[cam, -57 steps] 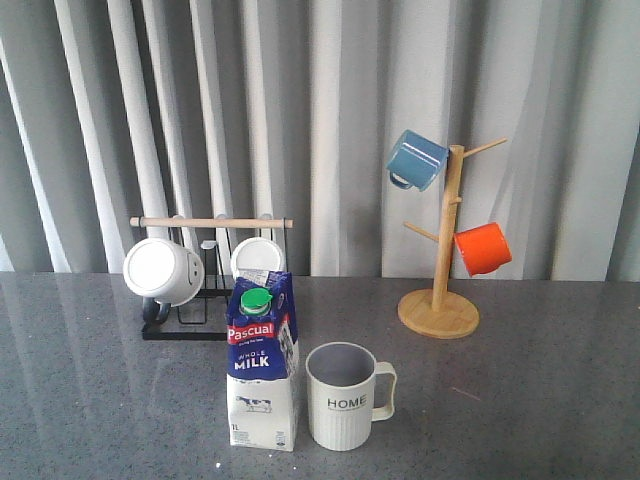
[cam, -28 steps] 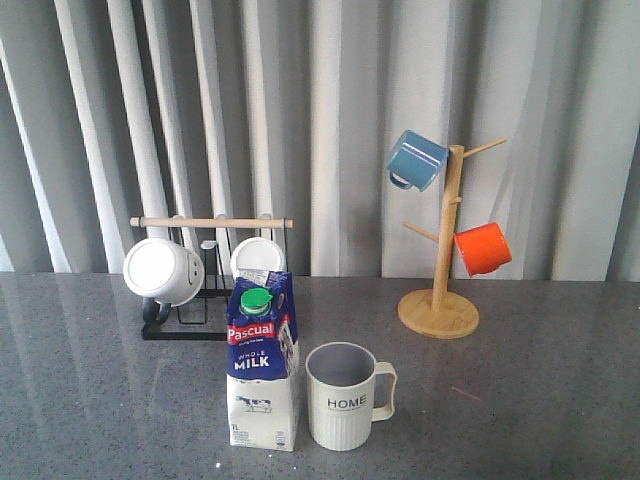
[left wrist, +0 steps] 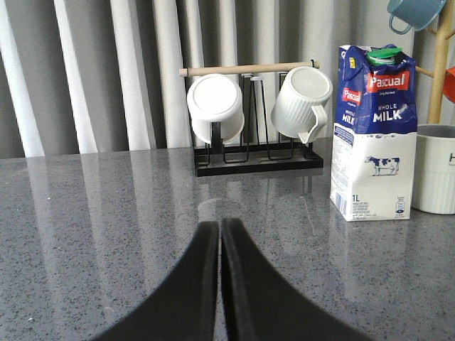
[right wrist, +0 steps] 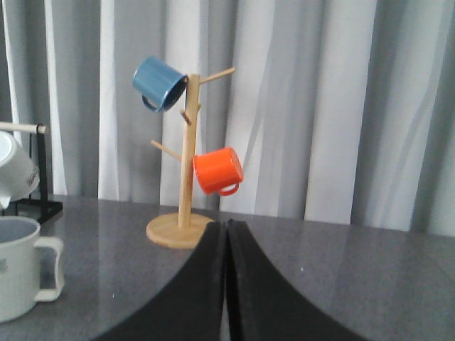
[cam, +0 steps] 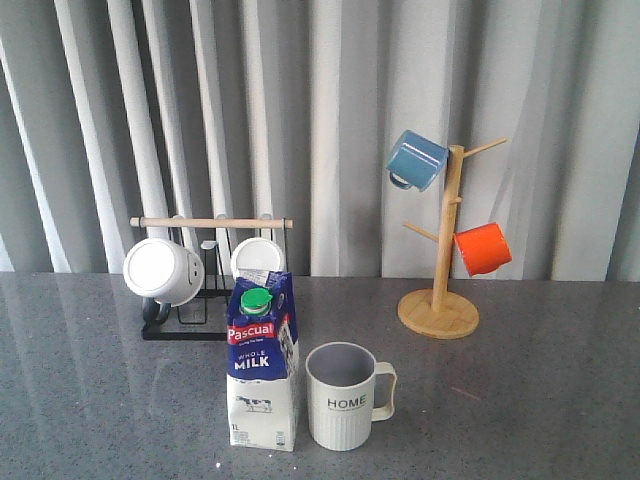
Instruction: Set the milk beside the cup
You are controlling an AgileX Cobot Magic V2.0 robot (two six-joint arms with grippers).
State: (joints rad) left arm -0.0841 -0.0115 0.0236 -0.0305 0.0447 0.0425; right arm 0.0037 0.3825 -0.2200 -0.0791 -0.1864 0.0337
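Observation:
The milk (cam: pixel 262 365), a tall blue-and-white carton with a green cap, stands upright on the grey table, close beside the left of the cup (cam: pixel 346 396), an off-white ribbed "HOME" mug with its handle to the right. The milk (left wrist: pixel 375 135) and the cup's edge (left wrist: pixel 435 169) also show in the left wrist view; the cup (right wrist: pixel 20 267) shows in the right wrist view. My left gripper (left wrist: pixel 220 226) is shut and empty, low over the table, well short of the carton. My right gripper (right wrist: pixel 227 225) is shut and empty. Neither arm shows in the front view.
A black rack with a wooden bar (cam: pixel 212 222) holds two white mugs (cam: pixel 163 271) behind the milk. A wooden mug tree (cam: pixel 440 300) at the back right carries a blue mug (cam: pixel 416 159) and an orange mug (cam: pixel 482 248). Grey curtains hang behind the table.

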